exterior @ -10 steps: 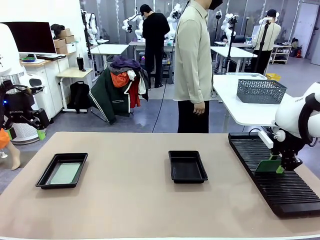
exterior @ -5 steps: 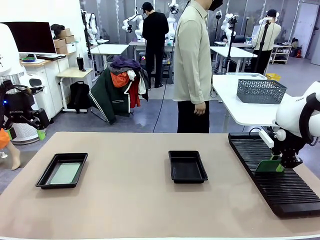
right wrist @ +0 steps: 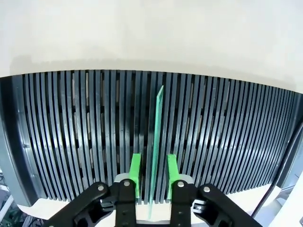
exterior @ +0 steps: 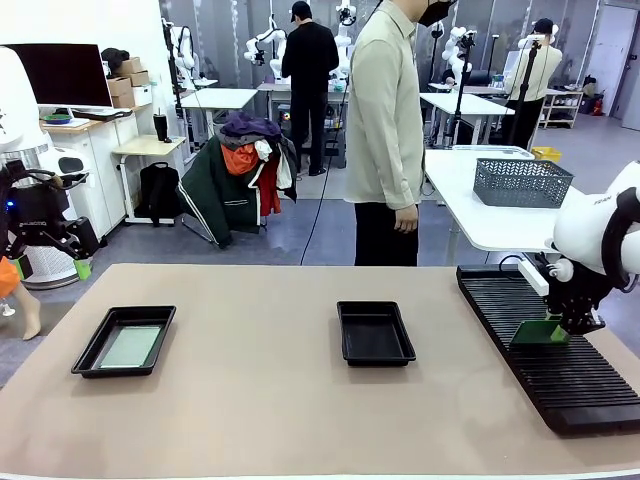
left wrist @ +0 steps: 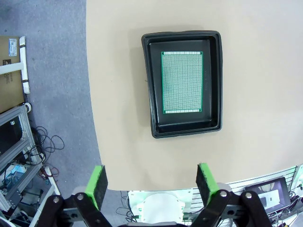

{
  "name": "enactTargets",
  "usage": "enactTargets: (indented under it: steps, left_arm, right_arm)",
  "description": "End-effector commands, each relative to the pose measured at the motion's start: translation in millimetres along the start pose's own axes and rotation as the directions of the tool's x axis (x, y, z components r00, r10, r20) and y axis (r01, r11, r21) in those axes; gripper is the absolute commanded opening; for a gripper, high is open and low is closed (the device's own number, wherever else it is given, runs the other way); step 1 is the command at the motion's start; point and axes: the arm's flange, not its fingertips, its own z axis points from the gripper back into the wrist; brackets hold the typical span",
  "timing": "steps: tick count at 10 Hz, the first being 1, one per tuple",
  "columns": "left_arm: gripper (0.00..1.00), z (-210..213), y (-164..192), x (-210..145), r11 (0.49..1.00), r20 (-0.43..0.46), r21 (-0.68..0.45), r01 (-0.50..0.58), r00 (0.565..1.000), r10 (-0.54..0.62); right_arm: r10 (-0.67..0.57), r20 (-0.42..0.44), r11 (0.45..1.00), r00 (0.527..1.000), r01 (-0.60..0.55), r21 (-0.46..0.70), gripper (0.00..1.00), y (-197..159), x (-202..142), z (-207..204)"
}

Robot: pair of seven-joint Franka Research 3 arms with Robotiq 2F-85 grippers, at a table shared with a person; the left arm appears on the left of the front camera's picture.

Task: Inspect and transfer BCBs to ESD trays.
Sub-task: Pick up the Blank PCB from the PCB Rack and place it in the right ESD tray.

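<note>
Though a second has passed, little differs: the right gripper [right wrist: 153, 163] has shifted only slightly over the rack [exterior: 560, 385], the standing person's [exterior: 385, 120] hanging hand has swung a touch, and both trays sit where they were.

Right gripper jaws are narrow, straddling a green BCB [right wrist: 156, 137] that stands on edge in line with the rack slots. A dark gap shows on each side between pad and board, so no contact is seen. From the front, that board sits around the middle of the rack's length.

Left gripper [left wrist: 151, 182] is spread wide, holding nothing, raised beyond the table's edge near the left tray [left wrist: 149, 85], which holds a second BCB [left wrist: 182, 82] lying flat, roughly centred.

Surface: tan table [exterior: 260, 420], left tray near its left edge, centre tray [exterior: 375, 335] mid-table with its bare black floor showing, rack along the right edge.

Room: lab with white tables, a grey mesh basket [exterior: 522, 182] on the one behind the rack, clothes piled on a chair, more people farther back.

Wide open tabletop lies between the two trays and between the centre tray and the rack. The rack's right end runs out of the picture.
</note>
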Motion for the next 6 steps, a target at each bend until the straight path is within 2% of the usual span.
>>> enactTargets:
  steps: [1,2,3,4,5,6]
  left_arm:
    - [1.00,-1.3,0.7,-0.5,1.000,0.008,-0.001,0.007,1.000,-0.007]
    - [1.00,-1.3,0.7,-0.5,1.000,0.008,-0.001,0.007,1.000,-0.007]
    - [1.00,-1.3,0.7,-0.5,1.000,0.008,-0.001,0.007,1.000,-0.007]
    - [1.00,-1.3,0.7,-0.5,1.000,0.008,-0.001,0.007,1.000,-0.007]
    - [1.00,-1.3,0.7,-0.5,1.000,0.008,-0.001,0.007,1.000,-0.007]
    - [1.00,-1.3,0.7,-0.5,1.000,0.008,-0.001,0.007,1.000,-0.007]
  right_arm:
    - [-0.018,-0.034,1.000,0.999,0.018,-0.017,0.24,7.9,2.8,0.1]
    - [-0.019,-0.033,1.000,0.999,0.019,-0.020,0.13,8.6,3.1,-0.1]
    - [-0.020,-0.032,1.000,0.999,0.019,-0.021,0.18,8.8,2.8,-0.7]
    - [-0.019,-0.031,1.000,0.999,0.018,-0.025,0.07,9.5,2.7,-0.5]
    - [-0.018,-0.030,1.000,0.999,0.018,-0.026,0.11,9.8,2.9,-0.2]
    - [-0.018,-0.031,1.000,0.999,0.017,-0.026,0.01,9.6,3.1,0.1]
